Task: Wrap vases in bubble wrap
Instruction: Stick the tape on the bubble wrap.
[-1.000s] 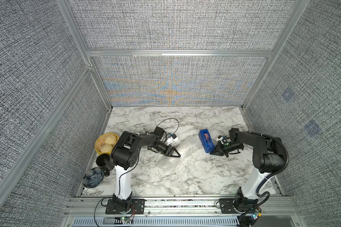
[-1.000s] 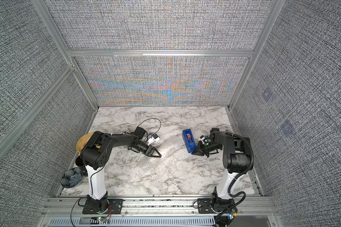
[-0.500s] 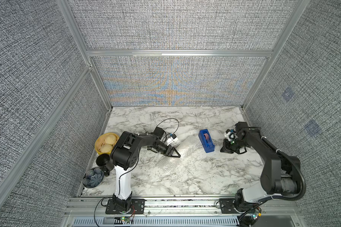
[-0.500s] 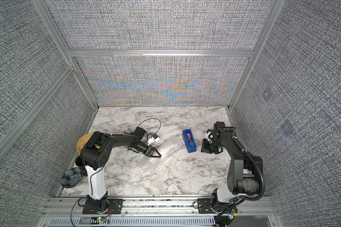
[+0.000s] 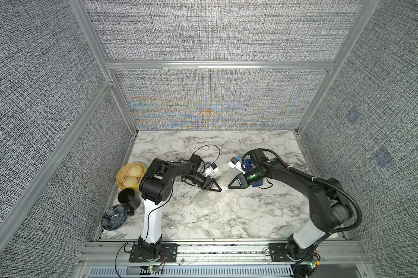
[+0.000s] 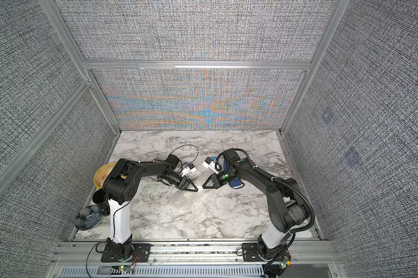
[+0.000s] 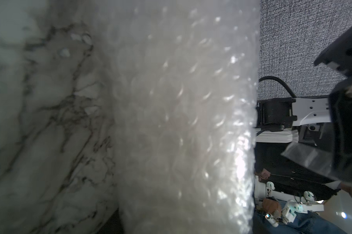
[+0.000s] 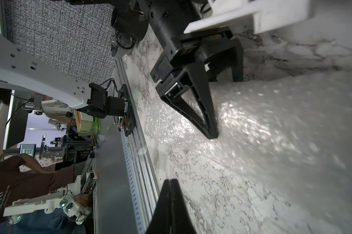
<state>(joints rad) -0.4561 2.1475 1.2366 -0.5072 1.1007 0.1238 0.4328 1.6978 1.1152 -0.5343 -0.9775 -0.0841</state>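
Bubble wrap (image 5: 210,207) on marble table (image 5: 179,149), part flat, part bunched

Clear, colourless sheet with small bubbles, glistening. It lies flat over mid-table in both top views (image 6: 198,204). Toward the back edge it rises into a thick, cloudy rounded bulge, seen close in the wrist views (image 7: 181,121) (image 8: 282,121). The vase can't be made out through the wrap
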